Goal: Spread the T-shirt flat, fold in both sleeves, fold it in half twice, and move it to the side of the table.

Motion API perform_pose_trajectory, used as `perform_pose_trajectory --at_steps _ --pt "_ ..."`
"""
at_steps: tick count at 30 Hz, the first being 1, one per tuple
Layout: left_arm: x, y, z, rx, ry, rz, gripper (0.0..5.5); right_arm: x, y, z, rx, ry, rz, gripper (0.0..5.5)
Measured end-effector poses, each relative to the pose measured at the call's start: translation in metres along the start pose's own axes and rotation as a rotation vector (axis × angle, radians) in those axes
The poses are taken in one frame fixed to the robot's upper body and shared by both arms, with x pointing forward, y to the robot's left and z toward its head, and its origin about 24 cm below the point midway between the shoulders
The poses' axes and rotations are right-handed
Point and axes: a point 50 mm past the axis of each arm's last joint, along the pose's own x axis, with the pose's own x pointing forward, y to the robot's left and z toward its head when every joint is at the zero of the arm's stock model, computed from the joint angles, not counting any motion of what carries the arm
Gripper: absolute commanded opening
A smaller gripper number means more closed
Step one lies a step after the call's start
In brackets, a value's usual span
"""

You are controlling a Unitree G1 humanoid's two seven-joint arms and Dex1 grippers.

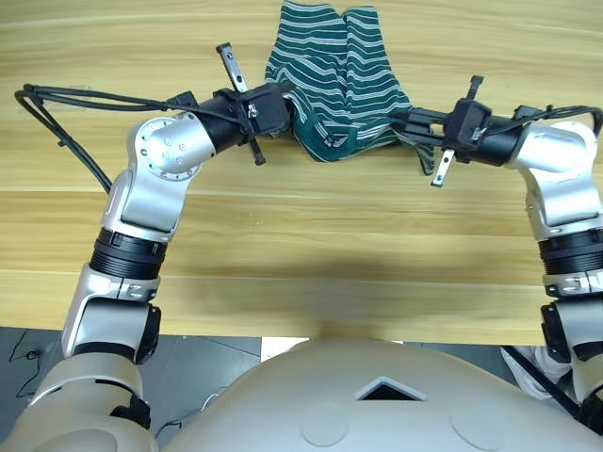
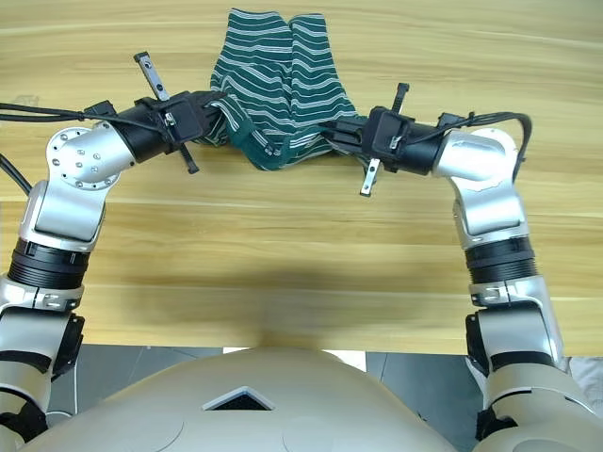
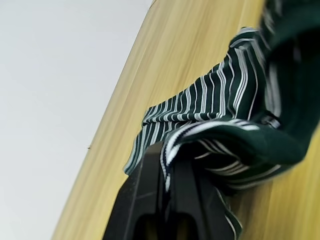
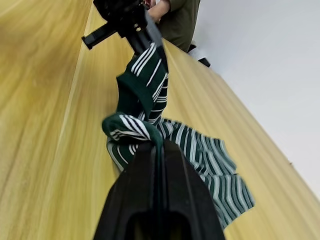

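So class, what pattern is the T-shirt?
The T-shirt is dark green with thin white stripes, clearest in the left eye view.

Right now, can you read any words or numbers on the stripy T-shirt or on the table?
No words, numbers or signs can be read anywhere.
The T-shirt shows just green and white stripes and a small mark, with no readable print on it.
The table shows plain wood grain, with no label or sticker.

One green-and-white striped T-shirt [image 1: 334,85], apparently a single garment, though its bunching makes that hard to confirm. One wooden table [image 1: 283,245]. Two grippers: one left gripper [image 1: 288,111], one right gripper [image 1: 407,122].
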Motion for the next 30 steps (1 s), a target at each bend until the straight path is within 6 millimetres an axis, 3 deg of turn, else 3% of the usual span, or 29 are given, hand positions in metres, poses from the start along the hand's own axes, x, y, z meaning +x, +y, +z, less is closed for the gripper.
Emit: perform_pose_trajectory --at_steps 6,9,12,16,19,28,30 --pt "-0.051 -0.004 0.024 0.177 0.016 -0.085 0.0 -0.022 0.005 0.012 0.019 0.015 0.032 0.04" --pt "-0.08 -0.053 0.034 0.247 0.017 -0.369 0.0 -0.029 0.044 0.01 0.067 0.062 0.158 0.04" --pt "-0.101 -0.093 0.032 0.217 0.05 -0.578 0.49 -0.03 0.078 0.01 0.119 0.084 0.292 0.0" --pt "-0.115 -0.14 0.038 0.1 -0.002 -0.765 1.08 -0.028 0.102 0.011 0.168 0.089 0.401 0.0" --pt "-0.116 -0.146 0.039 0.105 0.002 -0.795 1.58 -0.029 0.116 0.009 0.209 0.096 0.463 0.0" --pt "-0.112 -0.132 0.036 0.155 0.024 -0.735 2.99 -0.039 0.149 0.0 0.284 0.164 0.585 0.0" --pt "-0.111 -0.128 0.037 0.109 0.015 -0.721 3.24 -0.04 0.15 -0.004 0.294 0.18 0.565 0.37"
